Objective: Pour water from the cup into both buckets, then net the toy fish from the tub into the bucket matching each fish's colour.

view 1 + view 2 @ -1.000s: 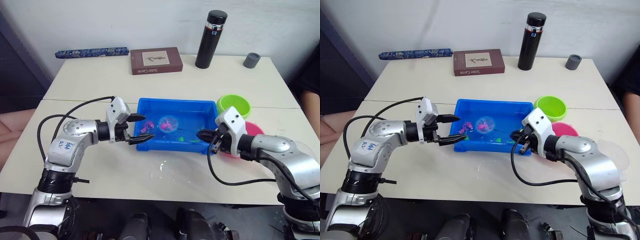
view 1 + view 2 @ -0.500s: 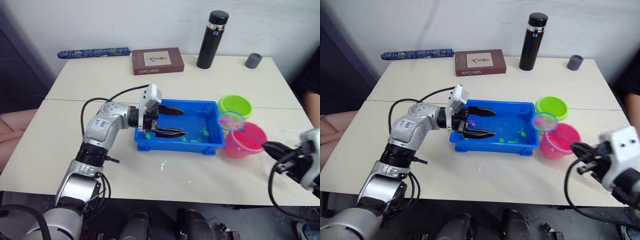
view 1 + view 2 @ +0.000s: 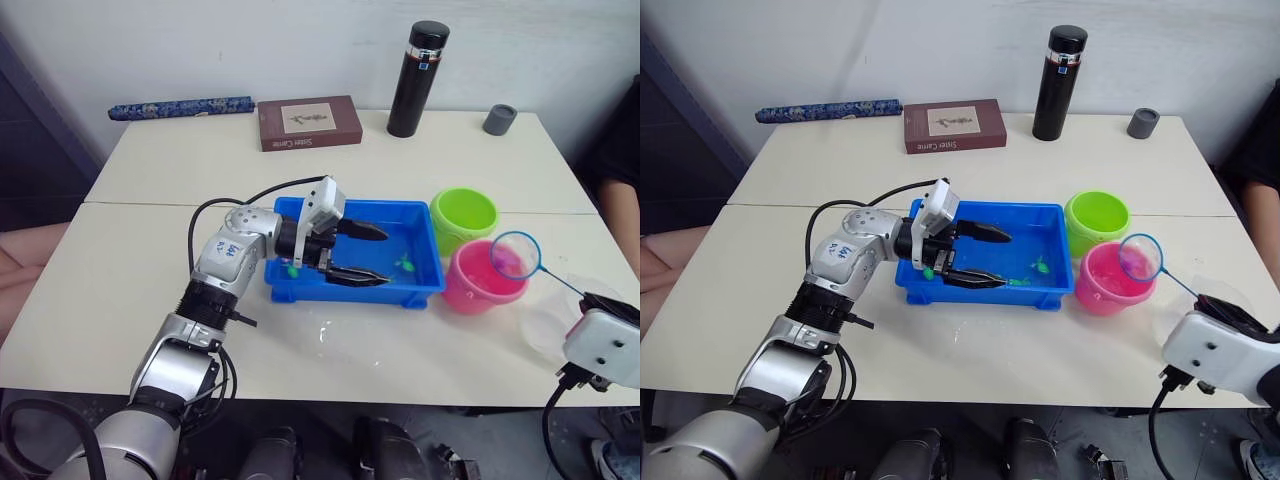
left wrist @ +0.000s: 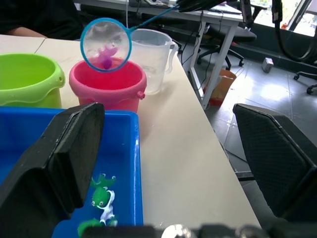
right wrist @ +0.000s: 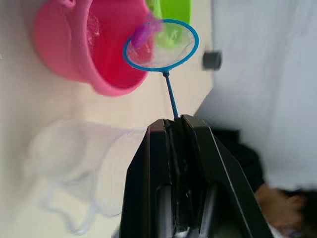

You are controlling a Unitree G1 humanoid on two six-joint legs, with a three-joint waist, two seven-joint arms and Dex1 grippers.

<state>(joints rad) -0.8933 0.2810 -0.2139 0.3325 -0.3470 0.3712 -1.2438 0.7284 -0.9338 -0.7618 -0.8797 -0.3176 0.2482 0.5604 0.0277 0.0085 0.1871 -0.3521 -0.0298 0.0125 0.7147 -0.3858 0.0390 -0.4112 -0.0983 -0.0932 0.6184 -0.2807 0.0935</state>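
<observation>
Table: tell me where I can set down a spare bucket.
Free patches on the table: the left side beyond the left gripper's arm, the stretch between the book and the tub, and the front edge before the tub. Crowded: the right side, with green bucket, pink bucket and cup.

Head cameras are looking down across the table (image 3: 300, 350), sharing the tub (image 3: 420, 290). Left wrist camera is sitting low over the tub, facing the pink bucket (image 4: 106, 84). Right wrist camera is eyeing that bucket along the net (image 5: 161, 44).
</observation>
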